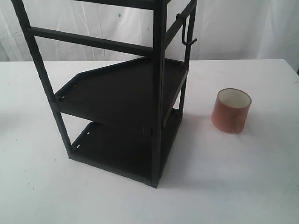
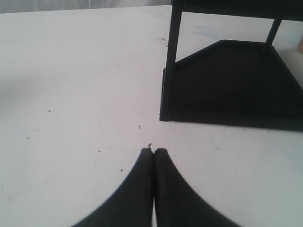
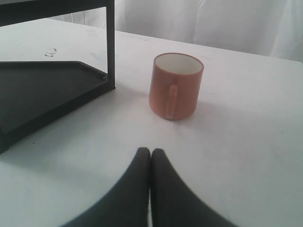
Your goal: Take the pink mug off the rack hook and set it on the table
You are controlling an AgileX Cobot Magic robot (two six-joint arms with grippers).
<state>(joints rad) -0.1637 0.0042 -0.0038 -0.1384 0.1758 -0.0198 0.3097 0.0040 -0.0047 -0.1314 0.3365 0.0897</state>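
Note:
The pink mug [image 1: 231, 110] stands upright on the white table [image 1: 243, 177], right of the black rack [image 1: 121, 93]. Its white inside faces up. The rack hook [image 1: 187, 35] hangs bare from the rack's upper right bar. In the right wrist view the pink mug [image 3: 175, 85] shows its handle toward my right gripper [image 3: 151, 152], which is shut on nothing and a short way from the mug. My left gripper [image 2: 153, 152] is shut too, over bare table [image 2: 71, 94] near the rack's lower shelf [image 2: 232, 90]. Neither gripper shows in the exterior view.
The rack's two flat shelves [image 1: 124, 88] carry nothing. A white curtain [image 1: 243, 28] hangs behind the table. The rack's lower shelf and a leg [image 3: 110, 47] stand beside the mug in the right wrist view.

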